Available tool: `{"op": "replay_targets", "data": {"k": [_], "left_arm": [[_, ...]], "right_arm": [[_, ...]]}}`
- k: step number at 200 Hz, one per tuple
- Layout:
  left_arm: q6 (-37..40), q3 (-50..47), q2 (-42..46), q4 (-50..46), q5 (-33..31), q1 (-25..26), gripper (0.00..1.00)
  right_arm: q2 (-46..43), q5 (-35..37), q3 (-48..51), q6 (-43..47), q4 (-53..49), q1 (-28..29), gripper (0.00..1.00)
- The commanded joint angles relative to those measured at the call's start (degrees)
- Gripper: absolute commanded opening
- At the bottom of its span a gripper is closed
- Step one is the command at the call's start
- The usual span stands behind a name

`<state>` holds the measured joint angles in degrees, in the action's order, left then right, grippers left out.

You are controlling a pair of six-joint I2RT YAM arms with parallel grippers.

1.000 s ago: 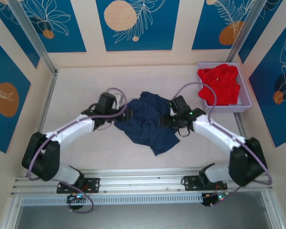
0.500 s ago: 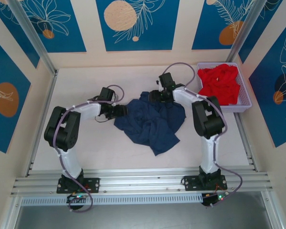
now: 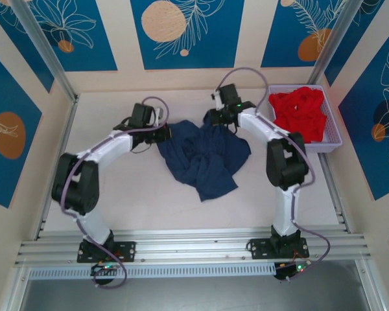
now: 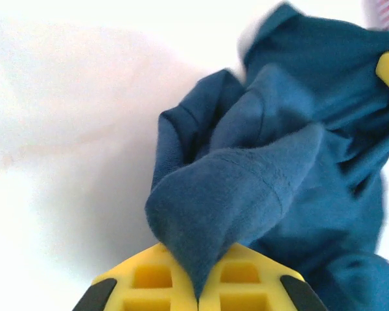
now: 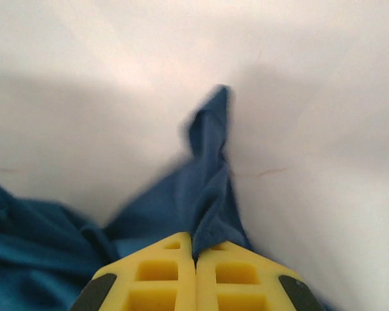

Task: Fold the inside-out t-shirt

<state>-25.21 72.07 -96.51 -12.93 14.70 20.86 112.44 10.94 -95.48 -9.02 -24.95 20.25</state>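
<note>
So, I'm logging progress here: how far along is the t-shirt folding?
Done: both grasps are made. In hand: the left hand is shut on a bunched edge of the navy t-shirt, the right hand on another edge at its far side. Left: the shirt lies crumpled, so spreading and every fold remain.

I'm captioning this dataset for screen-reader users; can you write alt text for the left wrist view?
Two yellow fingers pinch a bunched fold of the dark blue t-shirt at the bottom edge. The rest of the shirt lies crumpled on the white table.
</note>
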Motion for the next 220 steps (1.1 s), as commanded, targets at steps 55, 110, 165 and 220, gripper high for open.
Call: {"op": "replay_targets", "data": {"k": [55,110,165,220], "left_arm": [[15.1,-11.1,27.9,-1.0,1.8,8.6,0.14],[12.9,-21.6,27.4,-7.2,3.3,13.7,0.57],[7.5,-20.4,21.6,-7.9,-2.4,13.8,0.60],[10.9,-21.3,15.0,-5.6,-0.4,18.7,0.65]], "right_arm": [[-43.8,0.7,33.9,-6.5,2.9,-0.8,0.12],[-50.0,-3.0,50.6,-12.8,-0.8,1.9,0.52],[-38.2,-9.2,48.8,-10.5,8.1,12.0,0.56],[-26.8,-5.7,46.4,-6.7,11.6,17.5,0.59]]}}
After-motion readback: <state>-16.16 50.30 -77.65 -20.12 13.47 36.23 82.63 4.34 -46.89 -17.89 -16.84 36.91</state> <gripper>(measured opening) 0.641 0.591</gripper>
